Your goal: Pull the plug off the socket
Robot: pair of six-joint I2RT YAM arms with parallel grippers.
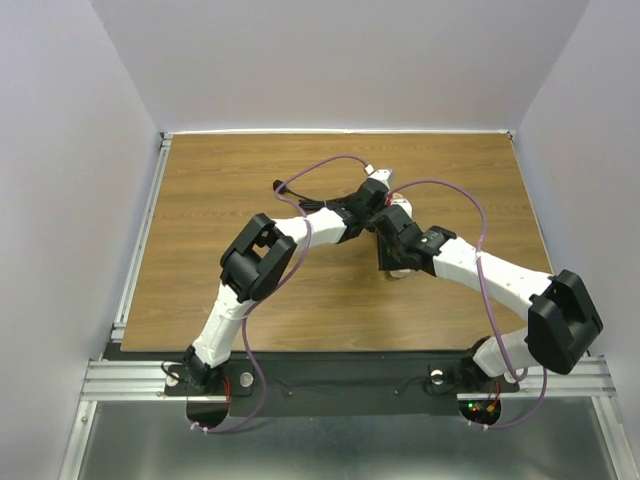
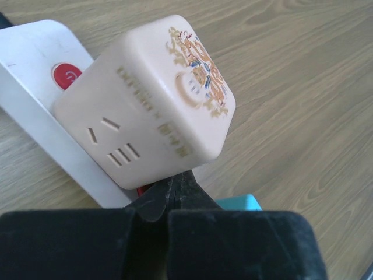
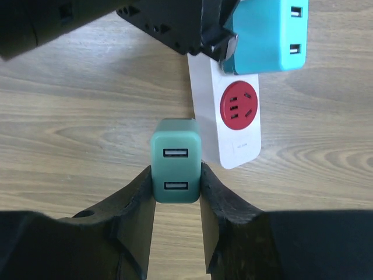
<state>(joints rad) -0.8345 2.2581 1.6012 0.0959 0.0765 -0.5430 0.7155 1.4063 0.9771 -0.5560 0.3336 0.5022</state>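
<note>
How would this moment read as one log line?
right pincer: holding green plug, off socket | left pincer: shut, at socket | red outlet: empty

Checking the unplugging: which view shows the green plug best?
Right wrist: the green plug sits clamped in the right gripper, clear of the socket. Top external hides it beneath the right arm; left wrist doesn't show it.

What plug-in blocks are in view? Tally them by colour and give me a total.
Green charger: 1
Blue charger: 1
Beige cube adapter: 1
Total: 3
</note>
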